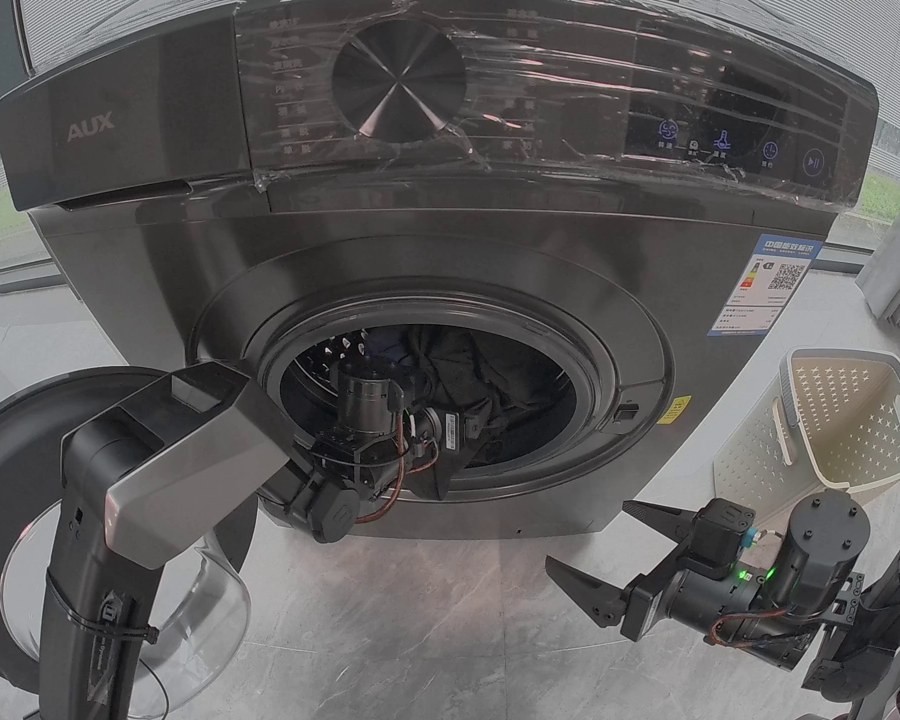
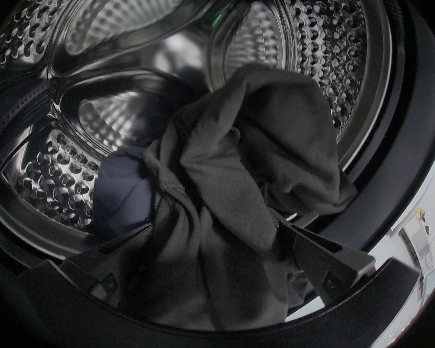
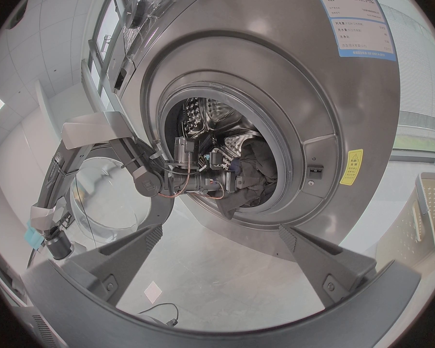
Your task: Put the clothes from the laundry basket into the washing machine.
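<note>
Both grippers gape wide: left gripper [image 2: 217, 228] at the washing machine [image 1: 450, 252] mouth, dark garment [image 2: 256, 136] loose between (likely to drop it in); right gripper [image 1: 590, 535] empty near the laundry basket [image 1: 745, 462].

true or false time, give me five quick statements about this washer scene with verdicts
1. The door is shut. False: it stands swung open at the robot's left.
2. The left gripper is open at the mouth of the drum, with a dark garment between its fingers. True.
3. The right gripper holds clothing. False: it is open and empty above the floor.
4. A dark blue item lies in the drum beside the dark garment. True.
5. The laundry basket is at the robot's left. False: it is at the robot's right.
</note>
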You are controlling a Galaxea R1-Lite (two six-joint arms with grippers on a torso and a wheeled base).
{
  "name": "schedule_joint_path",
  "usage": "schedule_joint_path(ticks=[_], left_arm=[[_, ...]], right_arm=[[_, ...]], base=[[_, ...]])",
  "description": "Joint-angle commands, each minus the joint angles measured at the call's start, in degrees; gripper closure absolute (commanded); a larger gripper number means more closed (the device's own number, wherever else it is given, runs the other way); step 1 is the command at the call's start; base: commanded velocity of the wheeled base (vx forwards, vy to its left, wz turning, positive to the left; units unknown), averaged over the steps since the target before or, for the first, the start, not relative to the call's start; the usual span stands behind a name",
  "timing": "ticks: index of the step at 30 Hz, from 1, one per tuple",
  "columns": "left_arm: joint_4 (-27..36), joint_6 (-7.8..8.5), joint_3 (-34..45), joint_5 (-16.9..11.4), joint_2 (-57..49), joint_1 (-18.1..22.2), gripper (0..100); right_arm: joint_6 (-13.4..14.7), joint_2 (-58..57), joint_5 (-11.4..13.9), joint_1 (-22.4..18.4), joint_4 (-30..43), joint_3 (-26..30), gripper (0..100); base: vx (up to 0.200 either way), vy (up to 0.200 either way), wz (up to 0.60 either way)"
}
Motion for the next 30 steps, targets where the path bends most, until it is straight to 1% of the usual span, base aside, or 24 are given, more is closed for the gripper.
schedule_joint_path(ticks=[1, 2, 4, 5, 6, 10, 14, 15, 17, 18, 22, 25, 30], left_arm=[[-0.02, 0.56, 0.49, -0.01, 1.78, -0.26, 0], [-0.11, 0.74, 0.31, 0.08, 2.04, -0.26, 0], [-0.19, 2.05, -0.13, 0.08, 3.36, 0.17, 0], [-0.19, 2.14, -0.13, 0.08, 3.36, 0.26, 0], [-0.46, 2.84, -0.92, 0.08, 3.97, 0.35, 100], [-0.81, 2.76, -2.85, 0.08, 4.15, 0.44, 100], [-1.16, 1.97, -9.53, 0.78, 4.33, 0.44, 100], [-1.16, 1.53, -12.17, 1.14, 4.50, 0.44, 100], [-2.04, 0.12, -16.21, 2.01, 5.47, 0.61, 100], [-2.39, -0.14, -17.88, 2.54, 5.82, 0.88, 100], [-3.89, -0.06, -25.53, 4.92, 8.90, 1.58, 100], [-4.94, 0.30, -30.28, 5.18, 10.92, 2.90, 100], [-5.03, 0.56, -37.57, 5.53, 13.38, 3.43, 100]], right_arm=[[0.07, 0.15, -0.01, 0.16, 0.01, 0.00, 0], [0.07, 0.15, 0.08, 0.16, 0.01, 0.00, 0], [0.07, 0.15, 0.08, 0.07, -0.08, 0.00, 0], [0.07, 0.15, 0.08, 0.07, -0.08, 0.00, 0], [0.07, 0.15, 0.08, 0.07, -0.08, 0.00, 0], [-0.01, 0.15, 0.08, 0.07, -0.17, 0.00, 0], [-0.01, 0.06, 0.08, 0.07, -0.17, 0.00, 0], [0.07, 0.06, 0.08, 0.07, -0.17, 0.00, 0], [0.07, 0.06, 0.08, 0.07, -0.17, 0.00, 0], [0.07, 0.06, 0.08, 0.07, -0.08, 0.00, 0], [0.07, 0.06, 0.08, 0.07, -0.17, -0.08, 0], [0.07, 0.06, 0.08, 0.07, -0.17, 0.00, 0], [0.07, 0.06, 0.08, 0.07, -0.17, 0.00, 0]], base=[[0.000, 0.000, 0.00], [0.000, 0.000, 0.00], [0.000, 0.000, 0.00], [0.000, 0.000, 0.00], [0.000, 0.000, 0.00], [0.000, 0.000, 0.00], [0.000, 0.000, 0.00], [0.000, 0.000, 0.00], [0.000, 0.000, 0.00], [0.000, 0.000, 0.00], [0.000, 0.000, 0.00], [0.000, 0.000, 0.00], [0.000, 0.000, 0.00]])
